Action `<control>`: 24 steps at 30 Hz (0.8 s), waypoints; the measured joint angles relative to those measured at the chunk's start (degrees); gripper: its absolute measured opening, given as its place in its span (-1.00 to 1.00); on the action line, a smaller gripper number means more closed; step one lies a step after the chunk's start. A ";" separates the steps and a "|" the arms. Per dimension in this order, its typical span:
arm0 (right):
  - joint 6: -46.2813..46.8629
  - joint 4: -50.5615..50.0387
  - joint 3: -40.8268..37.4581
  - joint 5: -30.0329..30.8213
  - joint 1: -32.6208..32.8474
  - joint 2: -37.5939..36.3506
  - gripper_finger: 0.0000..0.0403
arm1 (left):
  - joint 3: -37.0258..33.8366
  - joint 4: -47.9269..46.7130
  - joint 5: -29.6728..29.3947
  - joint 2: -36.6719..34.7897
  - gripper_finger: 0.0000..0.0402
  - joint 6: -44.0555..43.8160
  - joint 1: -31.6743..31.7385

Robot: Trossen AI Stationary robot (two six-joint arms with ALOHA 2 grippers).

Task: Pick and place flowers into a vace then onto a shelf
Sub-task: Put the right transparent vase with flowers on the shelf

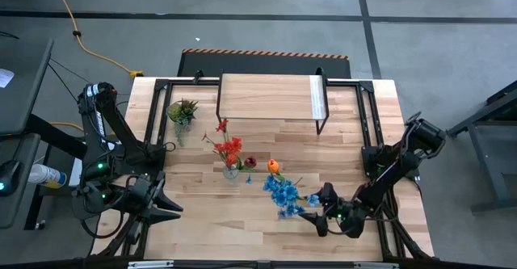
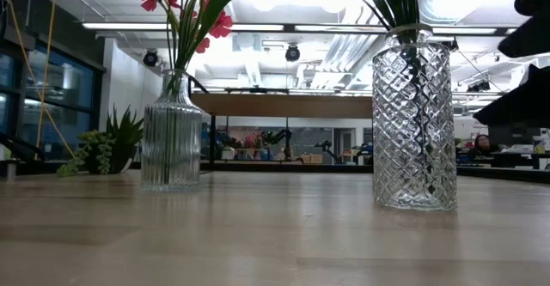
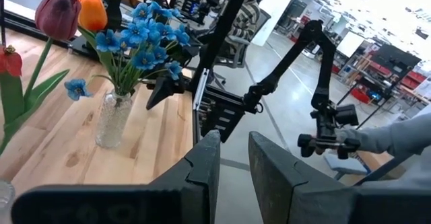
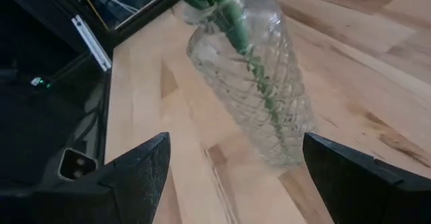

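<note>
Glass diamond-cut vase (image 2: 412,118) with blue flowers (image 1: 283,192) stands upright on tabletop (image 1: 266,220), just ahead of right claw (image 1: 323,212), fingers wide apart, holding nothing. Best: straddle vase body squarely, clamp low, lift straight toward shelf (image 1: 266,95). Ribbed vase (image 2: 170,131) holds red flowers (image 1: 230,148). Left claw (image 1: 166,204) parked at tabletop edge, fingers narrowly apart, empty.
</note>
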 joint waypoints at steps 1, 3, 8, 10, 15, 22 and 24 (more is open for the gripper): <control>-0.01 0.09 0.00 0.33 -0.01 0.00 0.63 | 0.00 -0.07 -0.13 0.00 -0.44 0.04 0.00; -0.10 0.57 0.00 0.50 -0.01 0.00 0.63 | 0.00 -0.05 -0.98 0.00 -0.44 0.12 0.00; -3.33 0.49 0.00 0.79 -0.01 0.00 0.63 | 0.00 0.02 -2.00 0.00 -0.44 0.13 0.02; -5.23 0.42 0.00 0.79 -0.01 0.00 0.63 | 0.00 0.00 -2.44 -0.02 -0.44 -0.07 0.02; -8.69 -0.04 0.00 0.81 -0.04 0.00 0.63 | 0.00 0.04 -3.34 -0.02 -0.44 -0.26 0.02; -8.74 -6.43 0.00 0.75 -1.35 0.00 0.63 | 0.00 0.06 -4.94 -0.02 -0.44 -0.26 0.02; -8.74 -7.19 0.00 0.82 -2.43 0.00 0.63 | 0.00 0.06 -4.94 -0.02 -0.44 -0.26 0.02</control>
